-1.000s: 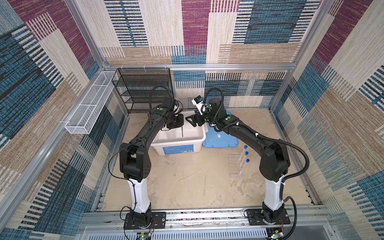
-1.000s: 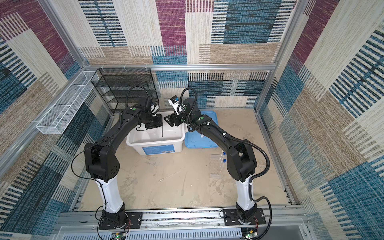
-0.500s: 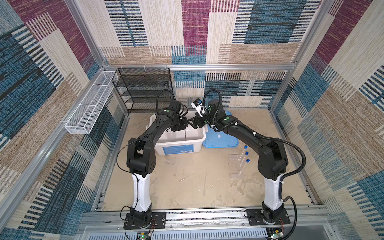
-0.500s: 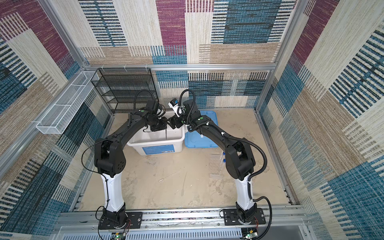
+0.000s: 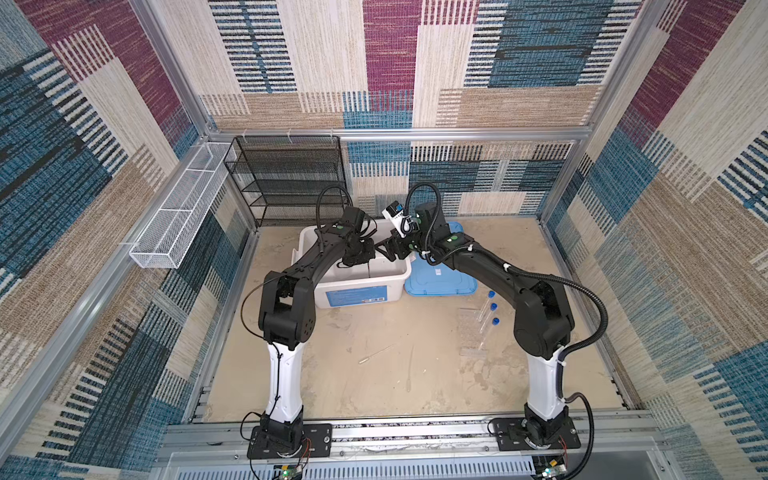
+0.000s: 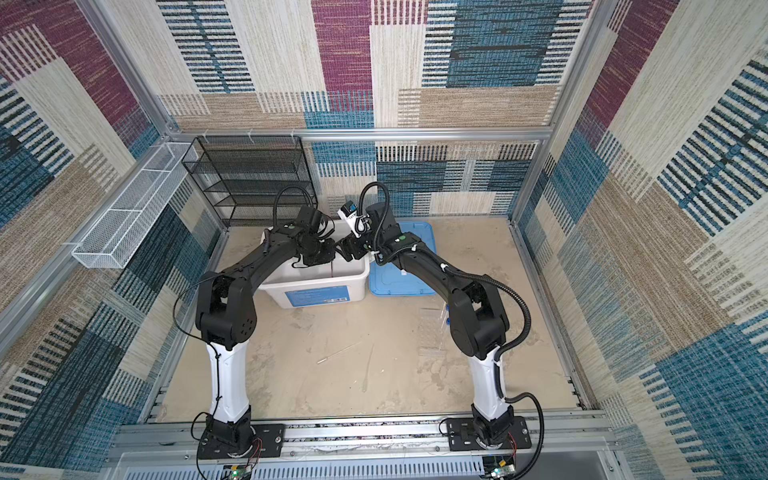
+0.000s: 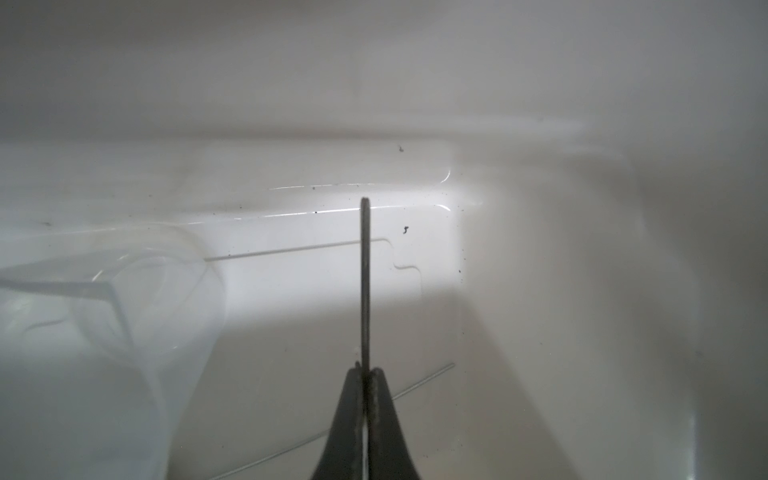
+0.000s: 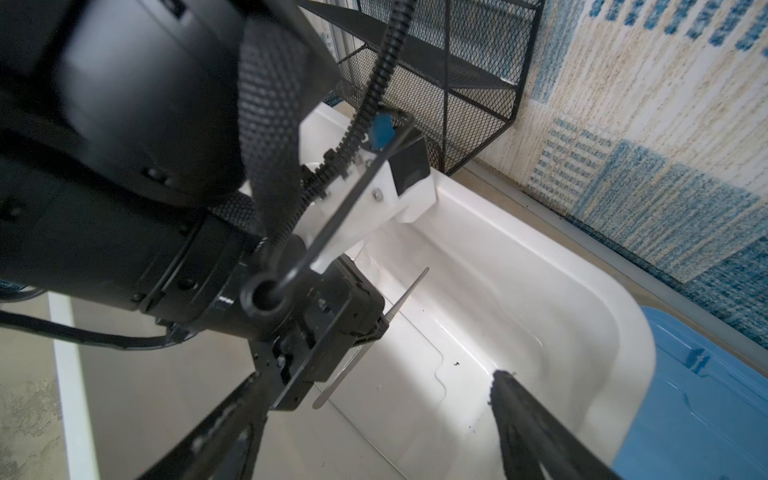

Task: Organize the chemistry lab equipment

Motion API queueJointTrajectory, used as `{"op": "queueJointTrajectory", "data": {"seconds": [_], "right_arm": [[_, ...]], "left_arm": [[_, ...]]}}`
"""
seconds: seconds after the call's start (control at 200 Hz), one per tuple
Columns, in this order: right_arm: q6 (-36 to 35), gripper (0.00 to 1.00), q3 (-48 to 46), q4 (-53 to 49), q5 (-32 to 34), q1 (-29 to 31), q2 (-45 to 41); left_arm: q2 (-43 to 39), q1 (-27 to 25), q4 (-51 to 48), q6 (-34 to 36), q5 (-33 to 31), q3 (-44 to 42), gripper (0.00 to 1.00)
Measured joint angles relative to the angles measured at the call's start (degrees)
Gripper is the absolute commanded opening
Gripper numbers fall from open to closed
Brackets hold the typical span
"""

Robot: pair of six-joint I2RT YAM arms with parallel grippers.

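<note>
Over the white bin, my left gripper is shut on a metal spatula, which sticks out straight ahead of its fingertips. In the right wrist view the spatula crosses the left gripper's tip, pointed end up and rounded end down. My right gripper stands open close beside it, touching nothing. In both top views the two grippers nearly meet above the bin. A clear beaker and a thin metal rod lie inside the bin. Blue-capped test tubes rest by the clear tube rack.
The blue lid lies flat to the right of the bin. A black mesh shelf stands against the back wall, and a white wire basket hangs on the left wall. Thin rods lie on the sandy table.
My left gripper has come down over the bin with the spatula, ending close to the right gripper. The right arm has barely moved.
</note>
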Motion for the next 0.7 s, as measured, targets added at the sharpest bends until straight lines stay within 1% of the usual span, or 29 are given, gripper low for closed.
{"op": "queueJointTrajectory", "data": {"seconds": [0.321,0.386,0.471,0.501,0.701], "right_arm": [[0.0,0.85,0.0,0.3,0.5,-0.1,0.0],[0.0,0.85,0.0,0.3,0.5,-0.1,0.0],[0.0,0.85,-0.1,0.4,0.5,-0.1,0.0],[-0.1,0.85,-0.3,0.6,0.4,-0.1,0.0],[-2.6,0.85,-2.7,0.6,-0.1,-0.1,-0.1]], "left_arm": [[0.0,-0.4,2.1,0.0,-0.4,-4.5,0.00],[0.0,-0.5,2.4,0.0,-0.4,-4.6,0.05],[0.6,-0.5,3.1,0.0,-0.4,-4.6,0.05],[0.9,-0.5,3.1,0.0,-0.4,-4.7,0.07],[2.5,-0.4,3.0,0.3,-0.4,-4.7,0.08]]}}
